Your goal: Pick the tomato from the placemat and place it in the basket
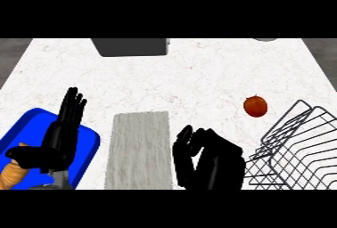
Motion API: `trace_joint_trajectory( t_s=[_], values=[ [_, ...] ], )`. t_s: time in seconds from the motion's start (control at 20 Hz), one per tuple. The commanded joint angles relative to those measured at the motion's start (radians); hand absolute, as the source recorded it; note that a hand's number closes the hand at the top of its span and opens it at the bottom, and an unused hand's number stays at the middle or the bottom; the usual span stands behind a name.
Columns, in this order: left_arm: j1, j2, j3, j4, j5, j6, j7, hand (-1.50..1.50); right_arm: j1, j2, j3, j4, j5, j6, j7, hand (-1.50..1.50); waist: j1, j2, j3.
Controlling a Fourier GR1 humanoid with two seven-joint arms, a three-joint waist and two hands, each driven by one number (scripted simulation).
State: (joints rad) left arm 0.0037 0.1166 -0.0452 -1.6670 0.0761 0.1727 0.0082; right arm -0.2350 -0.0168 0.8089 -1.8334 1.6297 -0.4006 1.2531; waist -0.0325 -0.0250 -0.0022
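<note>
Table: I am looking steeply down on a white marbled table (197, 71) that is filling most of my head view, with grey floor showing past its left and right far corners.
Placemat: a grey textured placemat (139, 149) is lying near the middle of the near edge, long side running away from me, and nothing is sitting on it.
Tomato: the red tomato (255, 106) is resting on the bare table to the right of the placemat and well apart from it, just beside the far left corner of the basket but outside its wires.
Basket: a dark wire basket (299, 147) is standing at the right near corner, partly cut by the view's right edge.
Right hand: my right hand (209, 160) is showing between the placemat and the basket, fingers curled over to the left, towards the thumb, holding nothing.
Left hand: my left hand (60, 133) is resting at the left with fingers straight and up, over the blue tray, gripping nothing.
Blue tray: a blue tray (26, 127) is sitting at the near left corner, with an orange-brown thing (12, 173) in it that I cannot identify.
Far edge: a dark grey box (130, 46) is sitting at the far edge, and a pale grey round thing (266, 39) is just showing at the far right.
</note>
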Motion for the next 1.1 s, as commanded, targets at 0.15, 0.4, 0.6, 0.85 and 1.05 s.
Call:
trace_joint_trajectory(
  t_s=[0.15, 0.4, 0.6, 0.85, 1.05],
  values=[
    [0.003, 0.013, 0.037, -0.012, 0.009, 0.009, -0.01, 0.0, 0.178, 0.016, -0.022, -0.149, 0.141, 0.169, 0.235, 1.5, -0.022, 0.004, -0.001],
    [0.005, 0.006, 0.008, -0.009, -0.012, 0.01, 0.004, 0.0, 0.301, 0.016, 0.012, -0.262, 0.267, 0.277, 0.235, 1.5, -0.023, 0.008, -0.001],
    [0.011, 0.008, 0.014, -0.035, 0.01, -0.007, 0.002, 0.0, 0.375, 0.016, 0.036, -0.377, 0.319, 0.3, 0.235, 1.5, -0.003, 0.012, 0.0],
    [0.044, -0.045, -0.037, -0.025, -0.022, 0.02, -0.024, 0.0, 0.454, 0.016, 0.051, -0.414, 0.387, 0.253, 0.234, 1.5, 0.005, 0.015, 0.001],
    [0.057, 0.01, -0.003, -0.076, 0.007, -0.021, 0.013, 0.0, 0.585, 0.016, 0.028, -0.557, 0.405, 0.333, 0.135, 1.5, 0.012, 0.014, 0.002]
  ],
)
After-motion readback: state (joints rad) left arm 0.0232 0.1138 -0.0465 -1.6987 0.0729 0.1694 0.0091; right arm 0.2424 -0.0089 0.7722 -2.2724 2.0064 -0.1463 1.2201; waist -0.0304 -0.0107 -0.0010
